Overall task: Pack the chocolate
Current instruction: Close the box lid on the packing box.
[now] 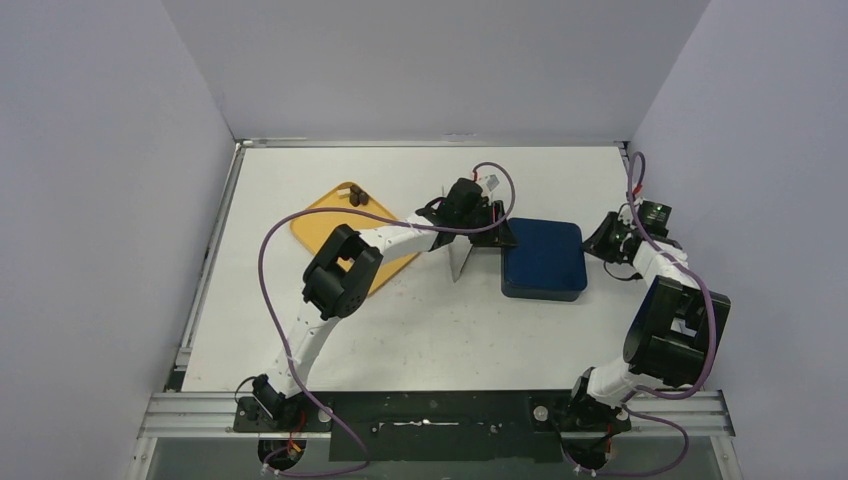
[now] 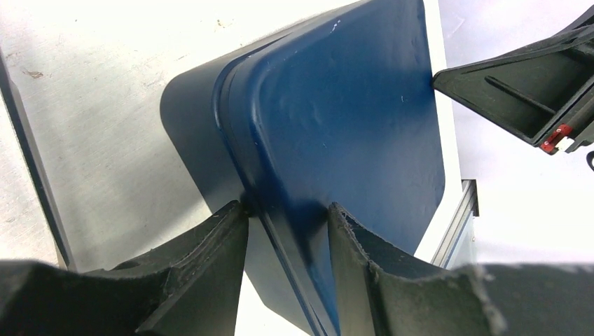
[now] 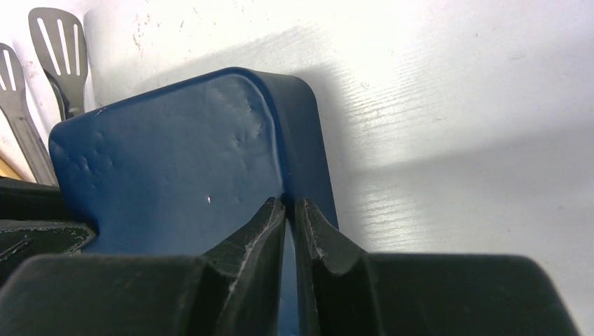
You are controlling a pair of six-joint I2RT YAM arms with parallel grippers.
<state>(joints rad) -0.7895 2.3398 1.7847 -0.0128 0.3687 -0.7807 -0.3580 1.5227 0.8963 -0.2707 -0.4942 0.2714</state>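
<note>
A closed dark blue box [image 1: 545, 258] lies right of centre. My left gripper [image 1: 493, 234] is at its left edge; in the left wrist view its jaws straddle the rim of the box lid [image 2: 336, 126], one finger [image 2: 228, 231] at the seam and the other on the lid top. My right gripper [image 1: 603, 240] is at the box's right edge; in the right wrist view its jaws are nearly together, pinching the lid's rim [image 3: 301, 140]. A few dark brown chocolate pieces [image 1: 357, 196] lie on the far corner of an orange tray [image 1: 318, 226].
Metal tongs [image 1: 462, 262] lie left of the box and show in the right wrist view [image 3: 56, 49]. The left arm reaches over the tray. Grey walls stand on three sides. The right gripper shows in the left wrist view [image 2: 532, 98].
</note>
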